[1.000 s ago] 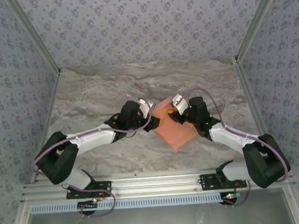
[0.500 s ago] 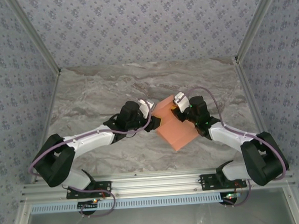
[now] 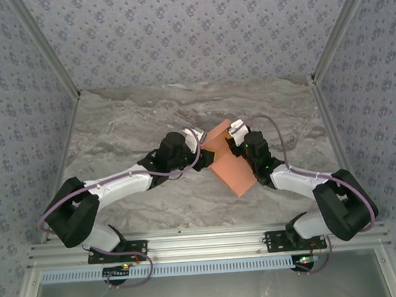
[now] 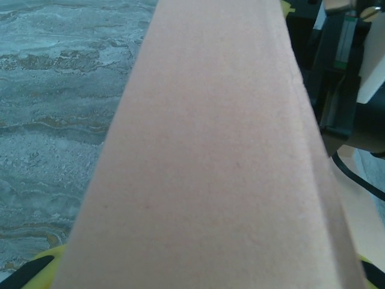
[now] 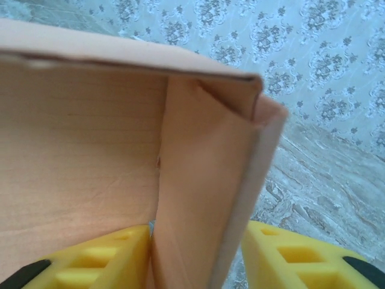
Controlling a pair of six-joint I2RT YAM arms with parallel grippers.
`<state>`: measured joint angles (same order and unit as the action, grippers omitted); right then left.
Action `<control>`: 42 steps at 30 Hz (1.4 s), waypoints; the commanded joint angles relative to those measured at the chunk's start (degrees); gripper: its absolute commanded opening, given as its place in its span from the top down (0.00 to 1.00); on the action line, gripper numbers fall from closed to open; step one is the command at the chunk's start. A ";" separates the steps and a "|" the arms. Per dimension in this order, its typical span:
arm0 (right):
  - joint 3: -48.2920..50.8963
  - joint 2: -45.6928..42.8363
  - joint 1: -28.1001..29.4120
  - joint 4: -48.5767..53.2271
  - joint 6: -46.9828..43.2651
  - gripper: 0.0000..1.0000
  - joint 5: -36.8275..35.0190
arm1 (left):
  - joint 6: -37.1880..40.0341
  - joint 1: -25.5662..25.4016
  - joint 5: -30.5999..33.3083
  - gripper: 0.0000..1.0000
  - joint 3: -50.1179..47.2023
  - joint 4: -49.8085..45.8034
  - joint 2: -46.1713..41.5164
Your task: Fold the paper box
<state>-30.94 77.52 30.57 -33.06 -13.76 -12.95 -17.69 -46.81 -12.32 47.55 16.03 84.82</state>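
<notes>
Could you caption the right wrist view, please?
Yellow fingers of the right hand straddle a paper box wall.

Scanning for anything readable: nothing comes up. The paper box (image 3: 232,173) is plain orange card on every face in view, without print or label. The walls (image 3: 177,28) carry a repeated floral motif, not letters or numbers. The marbled counter (image 3: 129,126) bears veining alone.
</notes>
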 commanded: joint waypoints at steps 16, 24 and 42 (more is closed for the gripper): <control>-9.30 -20.92 -15.67 46.03 -17.35 0.33 51.80 | 31.38 5.42 -16.84 0.87 4.70 -18.39 -6.96; -15.94 -18.63 -17.27 59.96 -27.05 0.27 54.81 | 43.85 5.45 -25.24 0.88 4.39 -21.76 -10.89; -17.89 -15.82 -14.10 62.45 -31.07 0.72 62.24 | 45.21 5.06 -30.09 0.88 4.18 -22.45 -10.80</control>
<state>-48.12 61.41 15.44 34.02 -48.25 51.18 26.44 -41.25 -38.79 50.59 -6.92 74.61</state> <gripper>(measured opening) 0.426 0.420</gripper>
